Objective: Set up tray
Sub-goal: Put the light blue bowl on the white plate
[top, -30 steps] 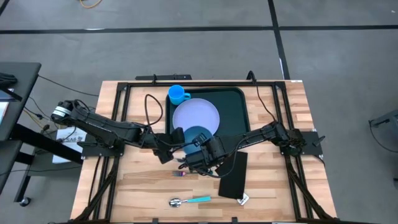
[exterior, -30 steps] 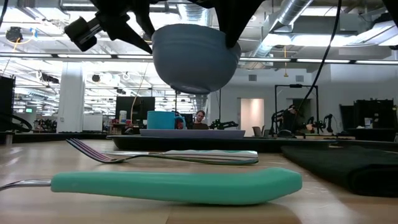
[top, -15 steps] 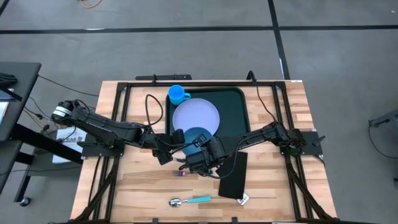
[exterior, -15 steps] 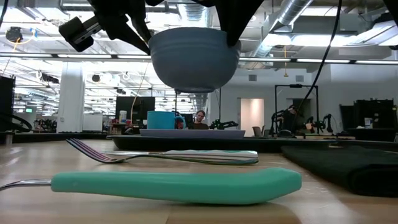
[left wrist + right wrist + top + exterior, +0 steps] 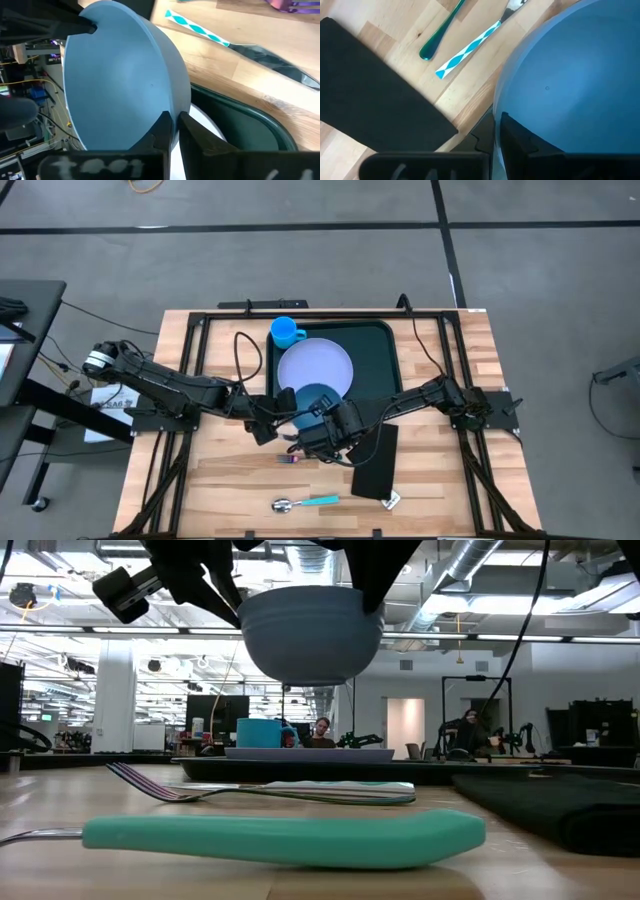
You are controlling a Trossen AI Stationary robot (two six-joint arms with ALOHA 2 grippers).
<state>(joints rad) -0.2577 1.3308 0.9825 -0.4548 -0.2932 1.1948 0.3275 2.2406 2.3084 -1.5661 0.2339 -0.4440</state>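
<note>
left gripper [image 5: 172,131]: fingers pinched together on the rim of a blue bowl [image 5: 120,75], one finger inside the bowl, one outside; bowl raised clear of the table.
right gripper [image 5: 497,131]: fingers set narrow across the opposite rim of the same bowl, one finger on each side of the wall; both arms meet at the bowl near the table's middle.
blue bowl, high view [image 5: 318,402]: held over the near edge of the tray, partly overlapping the plate's near rim. low view [image 5: 312,635]: hangs upright, above the cutlery, with dark arm parts over it.
tray [image 5: 378,360]: dark green, rounded corners, raised rim, lying flat on the far half of the wooden table [image 5: 220,480].
plate [image 5: 315,366]: pale, round, inside the tray.
blue cup [image 5: 285,332]: at the tray's far left corner.
black napkin [image 5: 376,461]: flat on the table, just near of the tray, toward the right.
teal-handled spoon [image 5: 305,502]: on the table's near edge, well apart from the tray.
fork [image 5: 260,790]: lying on the table behind the spoon in the low view.
</note>
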